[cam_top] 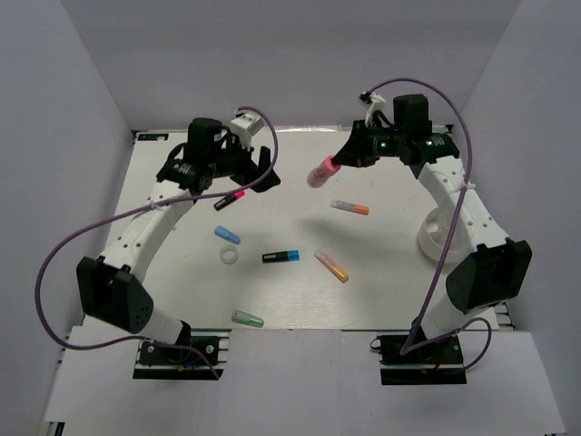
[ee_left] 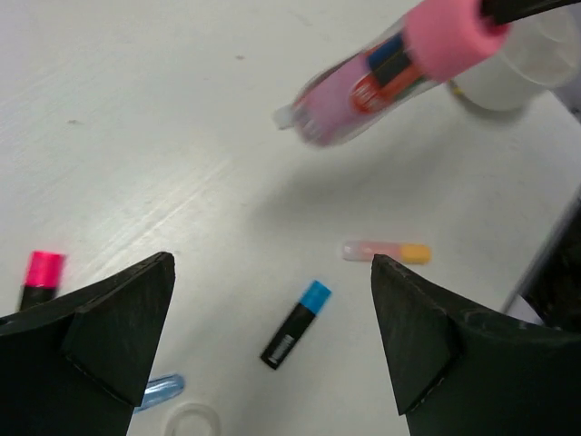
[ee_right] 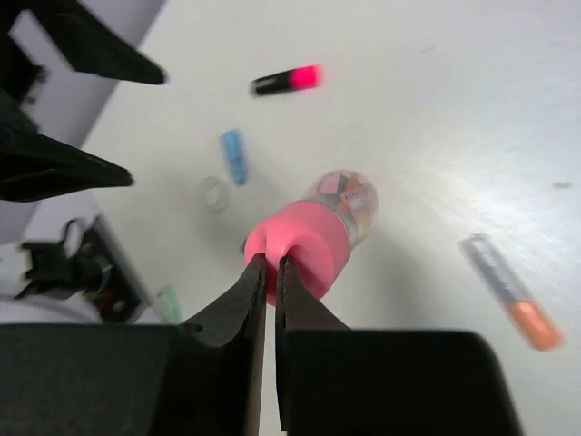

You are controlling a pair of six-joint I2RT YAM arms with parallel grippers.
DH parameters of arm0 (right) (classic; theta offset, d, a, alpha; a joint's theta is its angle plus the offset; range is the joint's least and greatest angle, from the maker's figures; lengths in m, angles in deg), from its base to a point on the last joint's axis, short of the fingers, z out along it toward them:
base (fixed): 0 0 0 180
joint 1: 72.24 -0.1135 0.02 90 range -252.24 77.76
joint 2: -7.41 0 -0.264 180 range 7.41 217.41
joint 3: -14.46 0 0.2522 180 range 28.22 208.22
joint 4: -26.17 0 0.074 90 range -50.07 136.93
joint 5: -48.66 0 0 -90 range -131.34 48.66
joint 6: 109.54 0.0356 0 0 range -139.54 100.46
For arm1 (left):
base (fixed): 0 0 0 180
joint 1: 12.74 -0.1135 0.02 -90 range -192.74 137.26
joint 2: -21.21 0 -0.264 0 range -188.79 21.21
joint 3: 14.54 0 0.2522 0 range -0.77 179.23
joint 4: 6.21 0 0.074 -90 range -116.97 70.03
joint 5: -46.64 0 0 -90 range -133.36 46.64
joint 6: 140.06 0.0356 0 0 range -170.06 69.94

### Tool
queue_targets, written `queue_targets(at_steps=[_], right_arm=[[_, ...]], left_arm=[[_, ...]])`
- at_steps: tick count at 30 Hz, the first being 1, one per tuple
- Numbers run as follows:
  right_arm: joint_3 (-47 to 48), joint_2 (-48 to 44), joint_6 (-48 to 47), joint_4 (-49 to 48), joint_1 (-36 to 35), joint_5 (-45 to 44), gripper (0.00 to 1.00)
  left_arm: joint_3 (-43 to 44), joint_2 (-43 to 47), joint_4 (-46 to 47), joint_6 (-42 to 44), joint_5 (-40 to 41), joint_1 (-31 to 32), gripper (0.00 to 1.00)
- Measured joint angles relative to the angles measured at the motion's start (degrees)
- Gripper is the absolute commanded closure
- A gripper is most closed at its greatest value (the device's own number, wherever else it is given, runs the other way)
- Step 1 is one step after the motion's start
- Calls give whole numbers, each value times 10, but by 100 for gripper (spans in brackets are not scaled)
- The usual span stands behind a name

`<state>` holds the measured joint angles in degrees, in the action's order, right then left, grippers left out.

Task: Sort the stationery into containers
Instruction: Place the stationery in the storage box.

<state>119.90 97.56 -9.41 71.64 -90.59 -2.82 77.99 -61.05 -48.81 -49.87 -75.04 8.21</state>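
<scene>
- Nearest the arm bases, a green marker (cam_top: 247, 319) lies alone on the bench (cam_top: 381, 291). It plays no part in this step.
- At mid-bench lie an orange-tipped marker (cam_top: 331, 266), a blue-capped black marker (cam_top: 281, 257), a white ring (cam_top: 228, 257) and a blue marker (cam_top: 227, 235), all apart from one another.
- To the right stands the white cup (cam_top: 428, 243), just beside the right arm and partly hidden by it. Treat it as the drop target.
- Farther back, a pink-capped black marker (cam_top: 230, 199) and an orange-capped marker (cam_top: 349, 208) rest on the bench.
- Farthest, the right tool (ee_right: 270, 263) is clenched on the pink cap of a clear marker (cam_top: 320, 173). The marker is held above the bench, its body jutting past the fingertips.
- The left tool (ee_left: 272, 268) is released and empty, facing the carried marker.
- Procedure, as judged:
  - Hold the left tool off.
  - Swing the right tool back toward the cup without tightening or loosening the pinch.
  - Tilt the free end down and bring it inside the rim.
  - Only then part the fingers.
- Caution: the grip is on the cap only, so a fast swing may twist the body loose.
</scene>
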Motion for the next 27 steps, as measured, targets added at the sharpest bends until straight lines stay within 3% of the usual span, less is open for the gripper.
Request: queue_targets(at_steps=[5,12,27], right_arm=[[76,43,-62,30,49,-82,100],[96,38,-141,117,110,-162,100],[93,-162,-215,294,236,-225,100]], left_arm=[[57,-65,-21,-11,100,-5,2],[90,-103,-71,-7,165,-6,2],[118,-137,-97,14,174,-6,2]])
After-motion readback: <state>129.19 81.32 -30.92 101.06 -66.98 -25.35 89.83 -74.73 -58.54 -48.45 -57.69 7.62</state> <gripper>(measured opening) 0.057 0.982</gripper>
